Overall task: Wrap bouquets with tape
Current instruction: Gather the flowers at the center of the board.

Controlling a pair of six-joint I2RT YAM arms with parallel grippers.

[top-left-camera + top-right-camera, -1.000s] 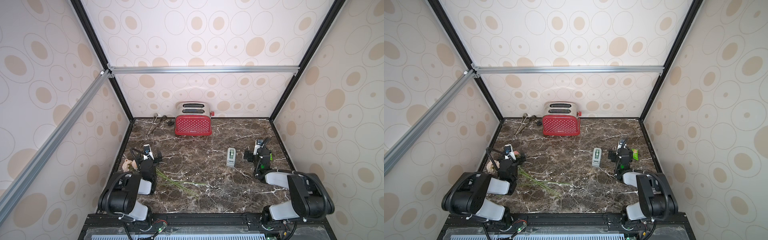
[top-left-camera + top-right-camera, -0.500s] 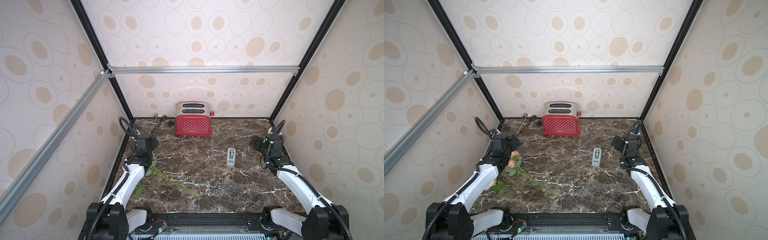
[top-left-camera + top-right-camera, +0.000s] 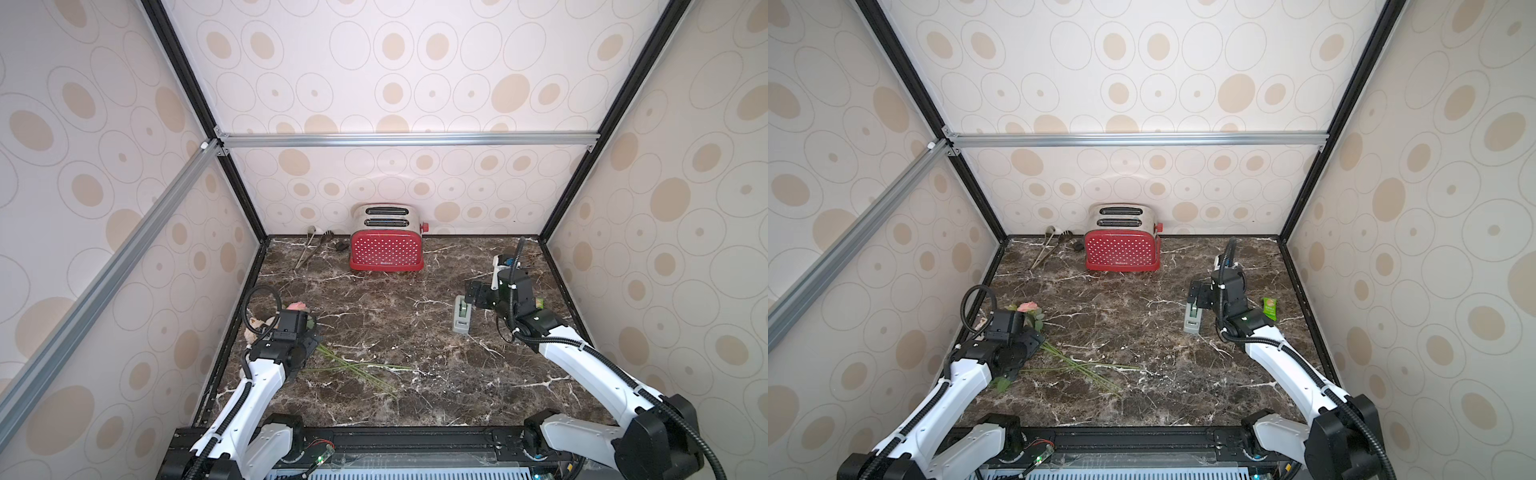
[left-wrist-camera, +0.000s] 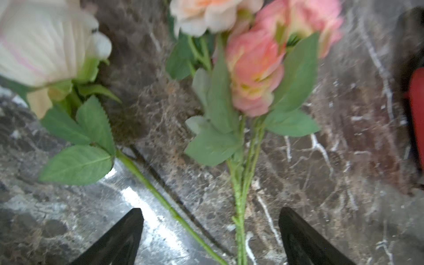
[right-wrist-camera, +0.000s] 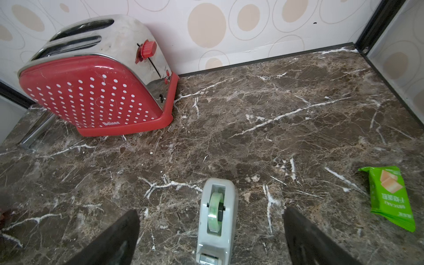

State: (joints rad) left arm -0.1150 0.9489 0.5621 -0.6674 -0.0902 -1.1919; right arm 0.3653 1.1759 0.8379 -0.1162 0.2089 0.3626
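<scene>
Your left claw [image 4: 210, 214] is released. Its dark fingers [image 4: 119, 241] stand wide apart and grip nothing. The bouquets [image 4: 254, 75] lie flat on the table [image 3: 415, 395] on its left side, close to the left wall. The pink and cream blooms point far-left, and the thin green stems [image 3: 353, 368] trail toward the near centre. In the left wrist view, stems pass between the spread fingers with clear table on both sides.

Your right claw [image 5: 211, 211] is also released and holds nothing. The tape [image 5: 218, 220], a grey-white dispenser with a pale green roll, sits on the table right of centre. In both top views the claw hangs over its far end. In the right wrist view the dispenser lies between the fingers, clear of both.

The red polka-dot toaster [image 5: 91, 96] stands against the far wall. White lettering low on its front reads roughly "Belinee". A green snack packet [image 5: 390, 197] lies to the right of the dispenser, apart from it. Its print appears upside down in the right wrist view and is too small to read with confidence.
</scene>
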